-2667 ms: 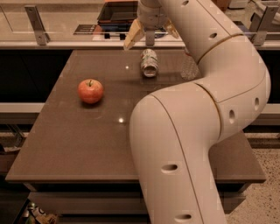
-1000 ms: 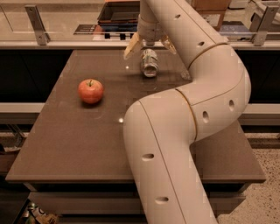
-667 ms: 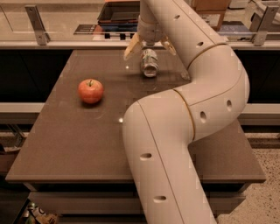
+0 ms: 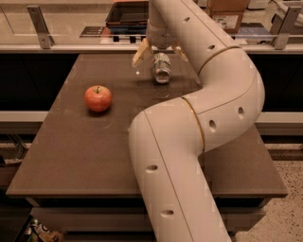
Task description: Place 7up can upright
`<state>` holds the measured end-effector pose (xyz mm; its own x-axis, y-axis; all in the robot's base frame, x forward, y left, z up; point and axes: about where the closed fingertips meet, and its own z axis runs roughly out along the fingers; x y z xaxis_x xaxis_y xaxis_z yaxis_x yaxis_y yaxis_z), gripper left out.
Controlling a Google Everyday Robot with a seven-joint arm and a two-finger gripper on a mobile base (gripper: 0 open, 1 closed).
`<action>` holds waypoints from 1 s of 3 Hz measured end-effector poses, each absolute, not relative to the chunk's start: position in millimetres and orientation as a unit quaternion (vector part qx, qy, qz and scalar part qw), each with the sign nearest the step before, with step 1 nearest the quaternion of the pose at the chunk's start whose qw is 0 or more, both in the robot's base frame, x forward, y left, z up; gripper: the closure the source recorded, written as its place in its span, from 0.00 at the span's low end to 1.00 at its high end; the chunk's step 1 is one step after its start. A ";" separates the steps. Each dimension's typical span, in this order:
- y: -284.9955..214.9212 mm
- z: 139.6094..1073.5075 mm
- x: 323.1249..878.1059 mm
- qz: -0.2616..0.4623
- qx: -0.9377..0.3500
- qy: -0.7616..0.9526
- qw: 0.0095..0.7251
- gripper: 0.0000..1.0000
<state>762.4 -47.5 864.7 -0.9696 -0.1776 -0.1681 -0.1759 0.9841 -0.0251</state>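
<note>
The 7up can [image 4: 161,69] is silvery and lies on its side at the far middle of the brown table [image 4: 94,146], with a shiny end facing the camera. My gripper [image 4: 159,51] hangs just above and behind the can. It is open: one tan finger [image 4: 140,52] is left of the can and the other shows at the can's right. The fingers straddle the can's far end, and I cannot tell whether they touch it. The white arm bends across the middle and right of the view.
A red apple [image 4: 98,98] sits on the left part of the table. Behind the table runs a counter with a dark tray [image 4: 128,14] and metal rail posts [image 4: 40,21]. The arm hides part of the table's right side.
The gripper has come down closer to the can, its fingers now on either side of it. The can and apple have not moved.
</note>
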 end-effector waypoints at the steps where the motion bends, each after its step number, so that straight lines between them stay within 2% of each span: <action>1: -46.6 859.3 763.2 -0.008 -0.089 0.993 0.080 0.00; 3: -55.3 858.2 764.6 -0.003 -0.081 0.993 0.081 0.00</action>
